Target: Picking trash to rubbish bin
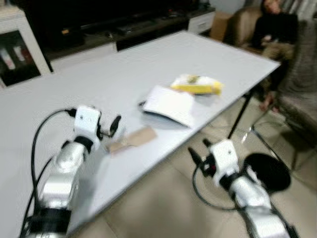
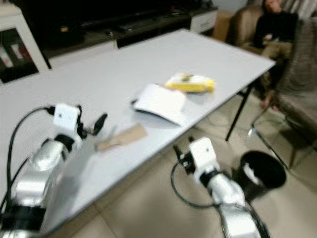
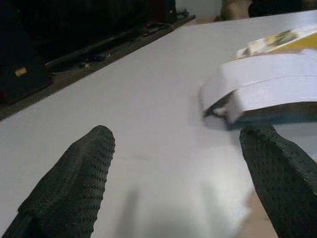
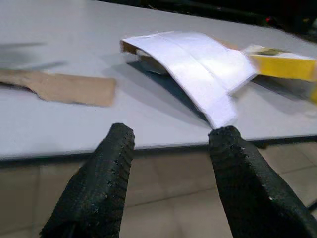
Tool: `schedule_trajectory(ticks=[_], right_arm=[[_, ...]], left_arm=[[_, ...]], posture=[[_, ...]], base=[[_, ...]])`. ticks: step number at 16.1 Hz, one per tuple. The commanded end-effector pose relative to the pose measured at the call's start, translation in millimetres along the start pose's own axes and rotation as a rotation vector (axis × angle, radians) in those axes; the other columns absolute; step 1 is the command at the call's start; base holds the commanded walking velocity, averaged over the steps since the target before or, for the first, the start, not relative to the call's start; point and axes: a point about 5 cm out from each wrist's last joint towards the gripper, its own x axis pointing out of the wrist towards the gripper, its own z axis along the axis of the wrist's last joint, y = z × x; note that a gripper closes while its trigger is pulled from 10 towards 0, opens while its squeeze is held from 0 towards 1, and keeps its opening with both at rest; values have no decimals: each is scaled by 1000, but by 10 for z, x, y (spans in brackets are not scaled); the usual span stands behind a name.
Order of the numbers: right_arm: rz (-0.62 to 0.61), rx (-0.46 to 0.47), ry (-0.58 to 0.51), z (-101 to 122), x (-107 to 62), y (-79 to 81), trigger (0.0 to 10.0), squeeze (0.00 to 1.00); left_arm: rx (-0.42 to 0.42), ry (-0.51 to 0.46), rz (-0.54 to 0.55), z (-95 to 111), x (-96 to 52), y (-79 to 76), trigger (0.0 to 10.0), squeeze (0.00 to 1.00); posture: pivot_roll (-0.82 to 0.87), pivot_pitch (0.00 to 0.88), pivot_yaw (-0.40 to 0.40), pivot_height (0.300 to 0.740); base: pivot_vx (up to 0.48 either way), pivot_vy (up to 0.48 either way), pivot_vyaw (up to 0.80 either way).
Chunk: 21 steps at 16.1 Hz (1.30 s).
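On the grey table [image 1: 89, 84], near its front edge, lie three pieces of trash: a flat brown cardboard scrap [image 1: 131, 139], a curled white paper carton [image 1: 168, 105] and a yellow packet [image 1: 197, 85]. My left gripper [image 1: 111, 128] hovers low over the table just left of the cardboard scrap, fingers wide open and pointing toward the white carton [image 3: 262, 84]. My right gripper [image 1: 199, 148] is just off the table's edge over the floor, open and empty, facing the carton [image 4: 198, 64] and the scrap [image 4: 64, 88]. A black rubbish bin [image 1: 270, 171] stands on the floor to the right.
A person [image 1: 270, 29] sits on a sofa at the back right. A chair [image 1: 297, 109] stands right of the table beside a black table leg [image 1: 237, 119]. A dark TV cabinet [image 1: 124, 27] runs along the back, with a white cupboard [image 1: 17, 49] at its left.
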Motion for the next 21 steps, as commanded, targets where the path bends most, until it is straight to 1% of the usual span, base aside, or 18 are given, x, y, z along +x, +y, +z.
schedule_trajectory(ticks=[1,2,3,5,6,7,8,9,12,13,14,15,16,18,19,21], right_arm=[[-19,-8,-12,47,-39,-70,10000,0],[-22,-10,-10,47,-56,-80,10000,0],[-22,-12,-12,59,-78,-85,10000,0],[-17,-9,-16,69,-95,-89,10000,0],[1,-3,-14,70,-128,-86,10000,0],[28,8,-12,71,-163,-75,10000,0],[57,20,-10,73,-185,-64,10000,0],[68,31,-5,68,-196,-58,10000,0],[136,39,18,44,-228,-5,10000,0],[146,41,27,36,-236,0,10000,0],[156,48,33,34,-250,6,10000,0],[165,51,36,36,-266,9,10000,0],[166,52,37,37,-267,8,10000,0],[182,59,54,24,-282,20,10000,0],[195,64,60,23,-283,32,10000,0],[224,66,74,19,-283,53,10000,0]], left_arm=[[-30,7,-47,-3,24,-52,10000,0],[-57,-7,-115,-8,24,-103,10000,714],[-112,-32,-218,11,7,-155,10000,1000],[-110,-21,-266,9,4,-161,10000,1000],[-91,-6,-319,4,4,-124,10000,1000],[-88,21,-369,-1,15,-46,10000,1000],[-85,52,-441,-15,11,-3,10000,1000],[-89,63,-475,-25,9,13,10000,1000],[-118,152,-667,-110,-31,-13,10000,1000],[-112,176,-695,-143,-20,1,10000,1000],[-80,197,-700,-181,9,30,10000,1000],[-68,203,-678,-212,62,69,10000,1000],[-67,205,-677,-215,68,75,10000,1000],[-45,255,-668,-325,106,98,10000,1000],[-40,276,-657,-371,117,107,10000,1000],[-64,312,-666,-445,115,98,10000,1000]], posture=[[-56,0,26,740],[-62,0,28,740],[-69,0,31,740],[-71,0,31,740],[-74,0,34,740],[-74,0,37,740],[-71,0,39,740],[-71,0,40,740],[-73,0,40,740],[-76,0,41,740],[-77,0,42,740],[-81,0,45,740],[-81,0,45,740],[-86,0,44,740],[-89,0,45,740],[-91,0,45,740]], base=[[0,0,0],[0,0,0],[0,0,0],[0,0,0],[0,0,0],[0,0,0],[0,0,0],[0,0,0],[0,0,0],[0,0,0],[0,0,0],[0,0,0],[0,0,0],[0,0,0],[0,0,0],[0,0,0]])
